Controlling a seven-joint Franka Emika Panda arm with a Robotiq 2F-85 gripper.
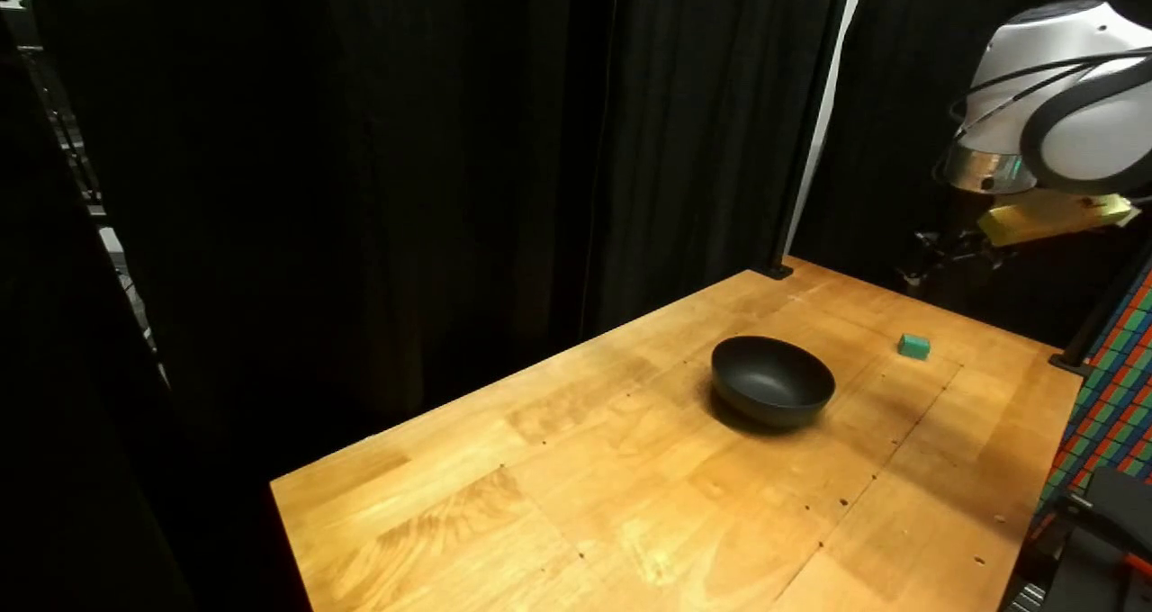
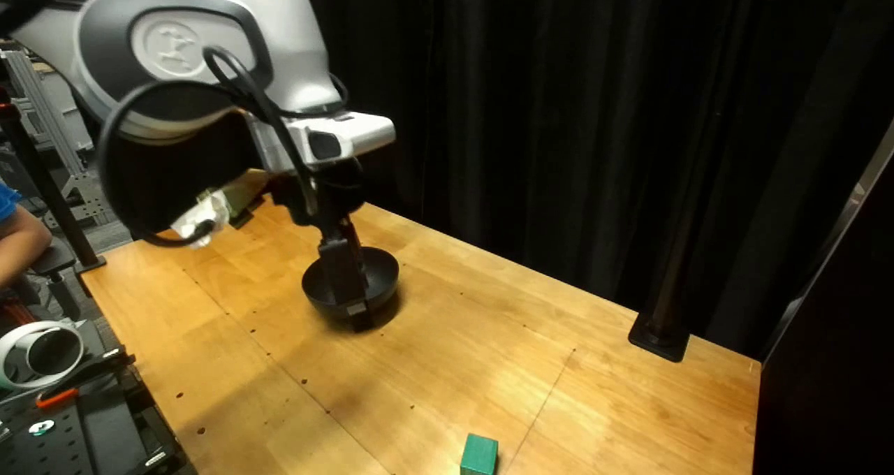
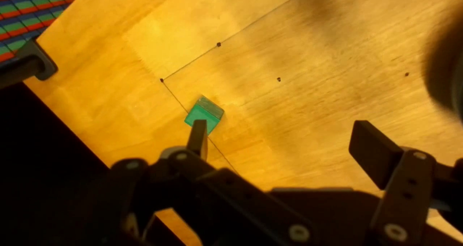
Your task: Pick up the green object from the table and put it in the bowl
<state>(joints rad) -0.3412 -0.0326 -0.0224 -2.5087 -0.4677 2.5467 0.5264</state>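
The green block (image 1: 913, 346) lies on the light wooden table (image 1: 630, 477), near its far right end in an exterior view. It also shows at the bottom edge of an exterior view (image 2: 479, 454). The black bowl (image 1: 774, 382) stands upright on the table, apart from the block. My gripper (image 2: 356, 314) is in the air above the table and hides part of the bowl (image 2: 383, 276) in that view. In the wrist view the gripper (image 3: 280, 130) is open with nothing between its fingers. The left finger covers a corner of the block (image 3: 204, 112). A dark edge of the bowl (image 3: 459, 90) shows at far right.
A black post base (image 2: 658, 337) stands at the table's edge, and a post base (image 1: 1068, 364) stands at another corner. Black curtains (image 1: 468, 189) hang behind. A dark cart (image 2: 70, 419) with tools is beside the table. A person's arm (image 2: 21, 251) shows at the left.
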